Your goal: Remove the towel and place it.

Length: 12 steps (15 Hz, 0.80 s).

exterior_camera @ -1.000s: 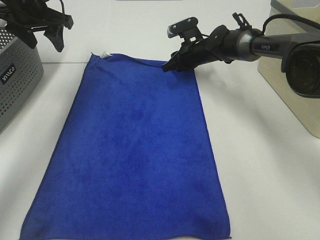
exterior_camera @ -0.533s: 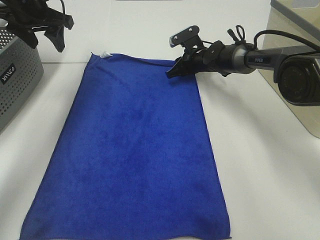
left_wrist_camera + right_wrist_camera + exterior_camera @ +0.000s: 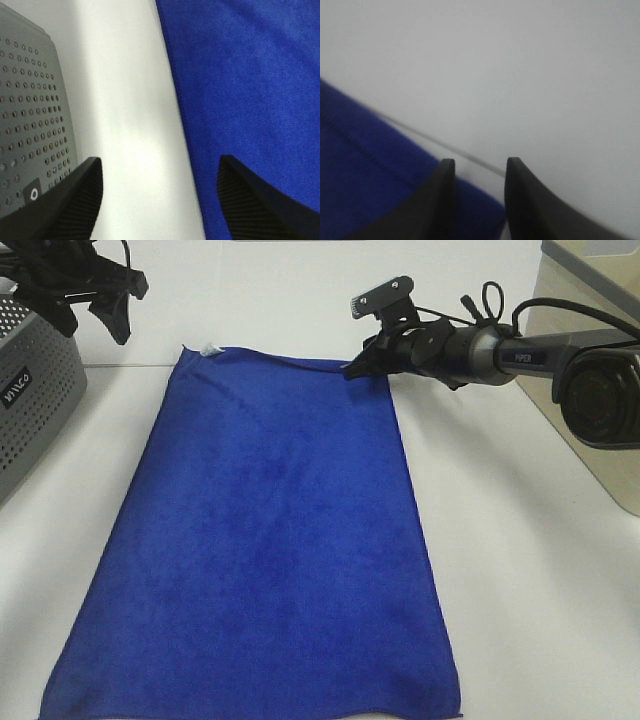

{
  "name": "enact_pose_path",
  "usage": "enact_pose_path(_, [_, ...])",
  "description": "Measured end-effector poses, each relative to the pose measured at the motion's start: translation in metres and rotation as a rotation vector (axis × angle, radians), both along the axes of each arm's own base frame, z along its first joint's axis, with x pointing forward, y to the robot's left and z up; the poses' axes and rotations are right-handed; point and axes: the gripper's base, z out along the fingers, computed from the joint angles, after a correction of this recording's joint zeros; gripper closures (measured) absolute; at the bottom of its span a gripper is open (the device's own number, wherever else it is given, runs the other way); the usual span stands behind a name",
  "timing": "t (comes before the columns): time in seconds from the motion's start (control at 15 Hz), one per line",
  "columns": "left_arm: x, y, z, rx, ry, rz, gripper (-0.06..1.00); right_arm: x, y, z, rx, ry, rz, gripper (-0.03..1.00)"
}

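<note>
One towel [image 3: 265,540] corner sits below right gripper [image 3: 479,200] jaws.

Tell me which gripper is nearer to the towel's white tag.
Left. The left gripper hangs just beyond the white tag, off the towel by the grey basket. The right gripper sits at the opposite far corner, a towel's width away.

A grey perforated plastic basket [image 3: 30,400] stands at the left edge of the white tabletop [image 3: 520,570], a small dark label on its side; a beige box-like container [image 3: 585,390] sits at the right edge, partly cut off.
</note>
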Motion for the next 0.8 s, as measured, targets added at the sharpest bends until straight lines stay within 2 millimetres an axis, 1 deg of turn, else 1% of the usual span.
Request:
enact_pose_path(0.07, [0.000, 0.000, 0.000, 0.000, 0.000, -0.001, 0.32, -0.003, 0.003, -0.004, 0.005, 0.058, 0.038, 0.61])
enact_pose_path(0.2, [0.000, 0.000, 0.000, 0.000, 0.000, -0.001, 0.32, -0.006, 0.005, -0.007, 0.009, 0.092, 0.062, 0.61])
enact_pose_path(0.47, [0.000, -0.001, 0.000, -0.012, 0.002, -0.001, 0.32, -0.002, 0.001, -0.006, -0.006, 0.027, 0.019, 0.61])
enact_pose_path(0.67, [0.000, -0.001, 0.000, -0.013, 0.002, -0.001, 0.32, -0.002, -0.001, -0.018, -0.045, 0.011, 0.016, 0.61])
enact_pose_path(0.8, [0.000, -0.001, 0.000, -0.013, 0.002, -0.001, 0.32, 0.000, -0.003, -0.019, -0.068, -0.021, 0.007, 0.61])
